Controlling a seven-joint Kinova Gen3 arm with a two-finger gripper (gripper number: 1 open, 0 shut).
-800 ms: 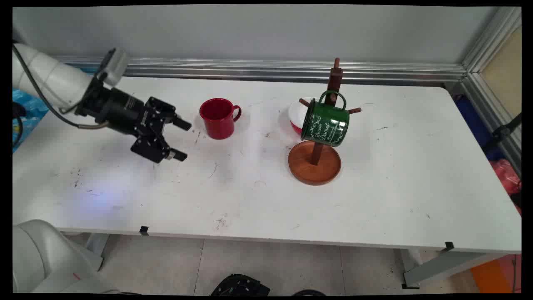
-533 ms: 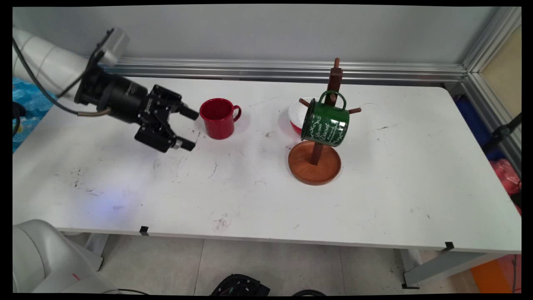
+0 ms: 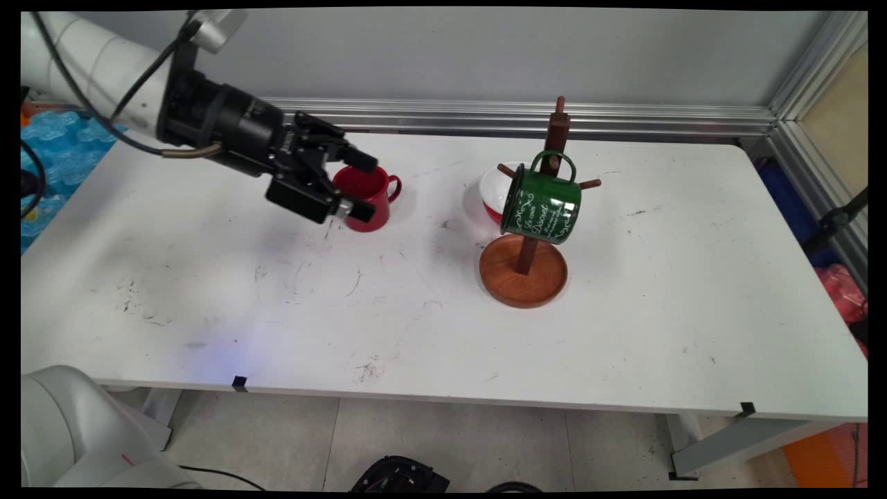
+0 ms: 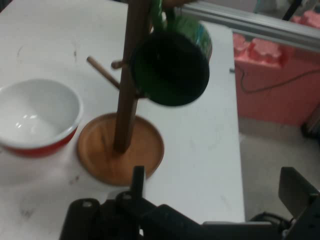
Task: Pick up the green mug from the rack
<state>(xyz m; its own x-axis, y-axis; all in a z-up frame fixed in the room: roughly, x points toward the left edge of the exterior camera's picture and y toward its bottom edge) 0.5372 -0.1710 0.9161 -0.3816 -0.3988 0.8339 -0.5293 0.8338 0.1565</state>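
Red mug (image 3: 366,196) upright near the bench's (image 3: 624,333) far edge, left of the mug tree (image 3: 528,258) (green mug (image 3: 542,206) hung on it, bowl (image 4: 35,117) behind). Gripper (image 3: 359,183) above it, jaws apart, empty; any descent should stay centred over the rim.

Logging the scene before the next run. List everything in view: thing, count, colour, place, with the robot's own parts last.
red mug: one, red, upright on the table's far left part, partly behind the gripper in the main view.
mug tree: one, brown wood, round base and upright post with pegs, middle of the table.
green mug: one, green with white lettering, hanging tilted by its handle on a mug tree peg.
bowl: one, red outside and white inside, on the table touching or just beside the mug tree's base.
table: one, white, scuffed.
gripper: one, black, open, raised at the red mug.
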